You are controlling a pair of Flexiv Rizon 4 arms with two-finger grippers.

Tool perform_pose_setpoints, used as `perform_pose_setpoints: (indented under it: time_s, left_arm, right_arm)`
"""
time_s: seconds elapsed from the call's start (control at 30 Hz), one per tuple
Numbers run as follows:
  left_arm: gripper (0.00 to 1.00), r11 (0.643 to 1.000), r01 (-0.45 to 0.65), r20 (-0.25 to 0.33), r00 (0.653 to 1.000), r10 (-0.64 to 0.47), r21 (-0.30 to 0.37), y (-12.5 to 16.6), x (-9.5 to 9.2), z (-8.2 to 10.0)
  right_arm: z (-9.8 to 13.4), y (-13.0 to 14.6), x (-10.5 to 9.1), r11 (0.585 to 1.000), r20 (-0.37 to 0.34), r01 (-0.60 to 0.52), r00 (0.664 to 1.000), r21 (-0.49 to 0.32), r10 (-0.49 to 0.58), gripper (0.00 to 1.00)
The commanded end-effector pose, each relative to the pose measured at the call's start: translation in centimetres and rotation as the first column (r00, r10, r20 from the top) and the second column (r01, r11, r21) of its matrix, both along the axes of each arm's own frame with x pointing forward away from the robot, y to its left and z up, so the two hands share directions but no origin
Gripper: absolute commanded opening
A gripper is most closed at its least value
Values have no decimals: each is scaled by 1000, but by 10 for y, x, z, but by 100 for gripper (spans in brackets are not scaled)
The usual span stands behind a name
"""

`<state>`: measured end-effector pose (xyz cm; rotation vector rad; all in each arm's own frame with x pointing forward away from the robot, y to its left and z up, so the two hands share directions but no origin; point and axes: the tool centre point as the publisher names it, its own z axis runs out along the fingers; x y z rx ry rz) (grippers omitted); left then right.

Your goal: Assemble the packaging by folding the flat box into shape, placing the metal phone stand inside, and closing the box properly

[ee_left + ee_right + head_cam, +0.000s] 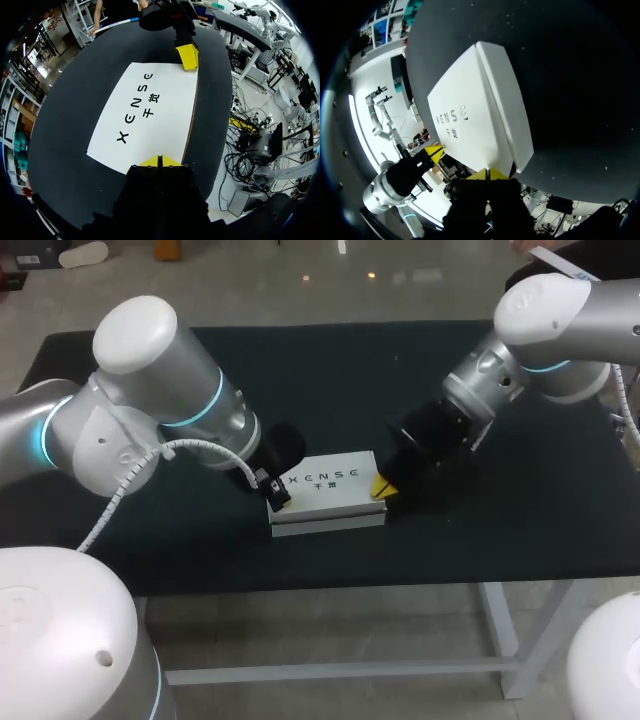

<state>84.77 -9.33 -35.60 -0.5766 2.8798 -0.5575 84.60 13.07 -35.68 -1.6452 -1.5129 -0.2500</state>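
A nearly closed white box (328, 500) with dark lettering on its lid lies on the black table (500, 530). My left gripper (280, 502) is shut, its yellow tips pressing on the lid at the box's left end. In the left wrist view the lid (145, 112) stretches ahead of that gripper (160, 161), with my right gripper (188, 56) at the far end. My right gripper (383, 488) is shut, tips on the box's right end. The right wrist view has the box (480, 110) ahead of its gripper (487, 173). No phone stand is visible.
The black table top (65, 130) spreads around the box on all sides. Its front edge (400, 585) runs a short way in front of the box. Both arms come in low from the sides.
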Motion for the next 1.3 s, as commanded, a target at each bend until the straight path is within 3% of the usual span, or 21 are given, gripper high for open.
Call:
perform_pose_setpoints:
  time_s: [0.03, 0.97, 1.1, 1.3]
  left_arm:
    - [0, 1000, -8, 2, 1000, 8, 3, 1, -1, -6]
    - [0, 1000, -16, -33, 999, 15, -25, 2, -2, -38]
    - [0, 999, -14, -29, 999, 13, -34, 2, -3, -37]
    - [0, 999, 1, 12, 1000, -1, -35, 2, -6, -19]
  right_arm:
    - [-5, 0, 3, 1000, -10, -3, 1000, 0, 3, 0]
    - [-26, -2, 1, 1000, -62, 13, 998, 7, -12, 0]
    - [-27, -2, 2, 1000, -63, 14, 998, 4, -13, 0]
    - [-14, -1, 1, 1000, -30, 10, 1000, 11, -10, 0]
